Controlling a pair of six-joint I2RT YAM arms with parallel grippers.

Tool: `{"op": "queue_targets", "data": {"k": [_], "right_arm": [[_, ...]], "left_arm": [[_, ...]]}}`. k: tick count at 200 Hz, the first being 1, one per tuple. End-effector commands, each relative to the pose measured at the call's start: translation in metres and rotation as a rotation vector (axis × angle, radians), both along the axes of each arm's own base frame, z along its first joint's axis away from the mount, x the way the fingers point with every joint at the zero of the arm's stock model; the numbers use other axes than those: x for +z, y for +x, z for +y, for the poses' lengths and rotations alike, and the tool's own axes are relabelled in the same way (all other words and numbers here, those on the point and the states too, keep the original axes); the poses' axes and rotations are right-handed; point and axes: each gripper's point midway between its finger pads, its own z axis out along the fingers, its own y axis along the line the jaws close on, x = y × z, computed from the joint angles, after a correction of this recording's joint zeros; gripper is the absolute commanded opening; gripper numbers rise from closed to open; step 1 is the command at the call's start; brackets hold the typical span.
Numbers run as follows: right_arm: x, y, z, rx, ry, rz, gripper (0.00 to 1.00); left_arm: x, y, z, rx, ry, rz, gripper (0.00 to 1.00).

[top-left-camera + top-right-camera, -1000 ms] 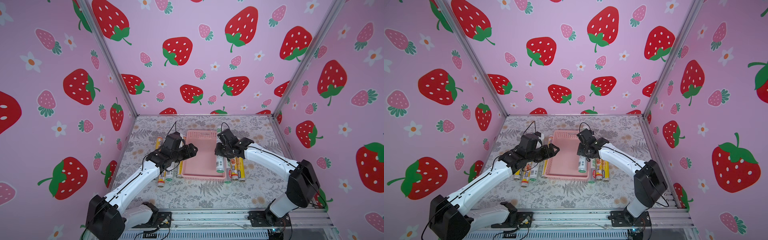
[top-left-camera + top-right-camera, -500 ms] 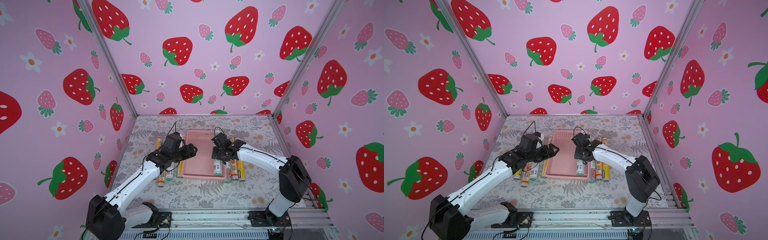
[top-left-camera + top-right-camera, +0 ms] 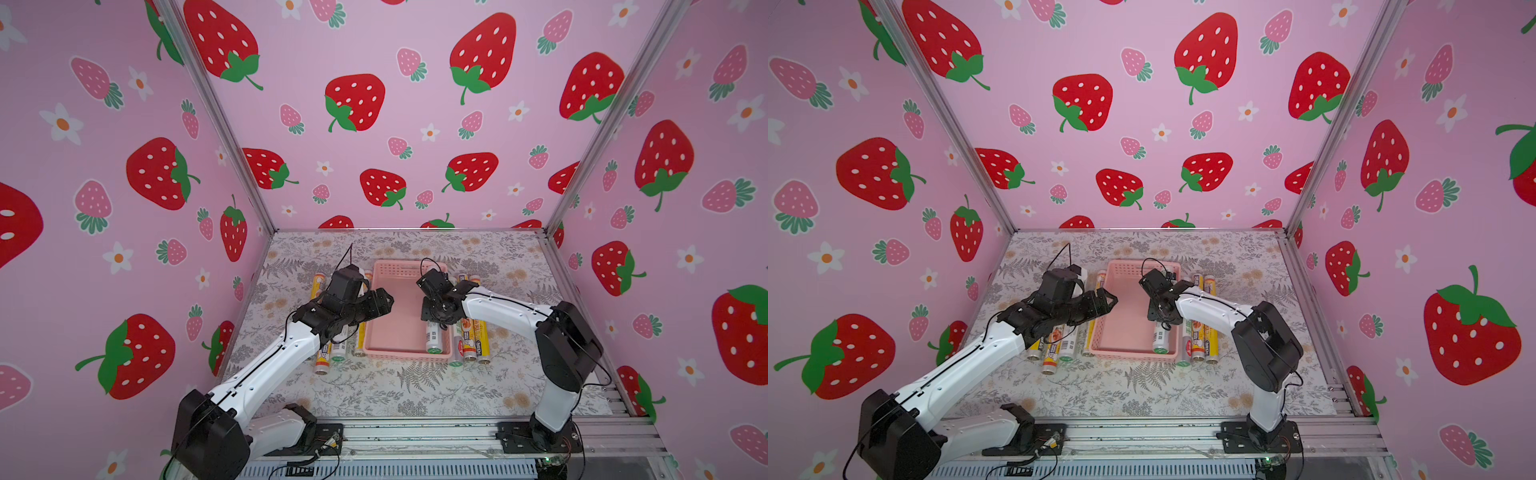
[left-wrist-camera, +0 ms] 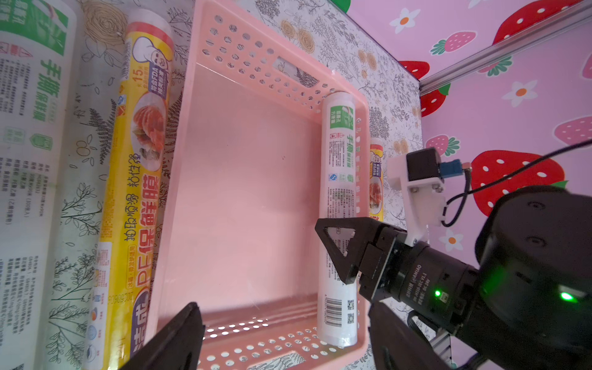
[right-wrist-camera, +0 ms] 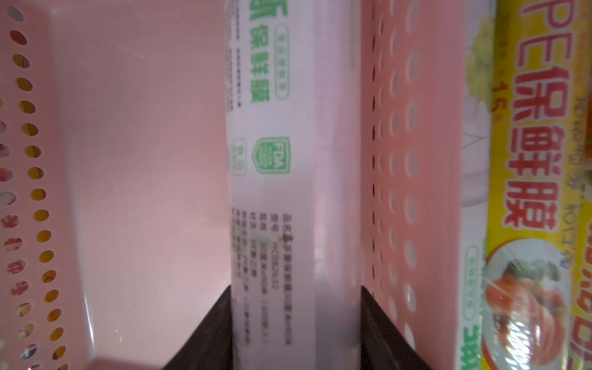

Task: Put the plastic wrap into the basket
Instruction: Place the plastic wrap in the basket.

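The pink basket [image 3: 409, 268] [image 3: 1121, 328] stands mid-table. One white plastic wrap roll with green labels [image 3: 433, 338] [image 3: 1160, 340] [image 4: 341, 144] [image 5: 288, 160] lies inside it along its right wall. My right gripper [image 3: 437, 311] [image 3: 1162, 311] [image 5: 295, 290] is shut on that roll near its middle, a finger on each side. My left gripper [image 3: 384, 301] [image 3: 1108, 301] [image 4: 283, 320] is open and empty, hovering over the basket's left rim. More rolls lie on the table on both sides of the basket.
Left of the basket lie a yellow roll [image 4: 134, 179], a white roll with green print [image 4: 28, 128] and others [image 3: 324, 359]. Right of it lie further rolls [image 3: 471, 336], a yellow one [image 5: 538, 160] close to the basket wall [image 5: 400, 160]. Pink walls enclose the table.
My right gripper has moved a little left and down, bringing the white roll lower inside the basket along its right wall. The left arm has stayed put.
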Motion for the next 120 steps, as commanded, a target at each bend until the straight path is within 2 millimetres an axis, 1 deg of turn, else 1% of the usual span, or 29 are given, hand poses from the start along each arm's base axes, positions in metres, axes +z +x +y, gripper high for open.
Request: {"op": "queue_targets", "data": {"k": [1, 24, 52, 81, 120], "right_arm": [[0.015, 0.017, 0.009, 0.001, 0.008, -0.070, 0.12], [0.007, 0.018, 0.010, 0.004, -0.008, -0.056, 0.14], [0.000, 0.019, 0.012, 0.010, -0.024, -0.043, 0.20], [-0.007, 0.019, 0.013, 0.016, -0.038, -0.029, 0.33], [-0.010, 0.018, 0.015, 0.021, -0.048, -0.023, 0.44]], "left_arm": [[-0.006, -0.005, 0.006, 0.001, 0.031, 0.006, 0.86], [-0.008, -0.006, 0.007, -0.001, 0.034, 0.012, 0.86], [-0.009, -0.006, 0.010, 0.005, 0.052, 0.011, 0.86], [-0.009, -0.005, 0.015, 0.022, 0.074, 0.005, 0.86], [-0.009, -0.005, 0.016, 0.020, 0.081, 0.006, 0.86]]}}
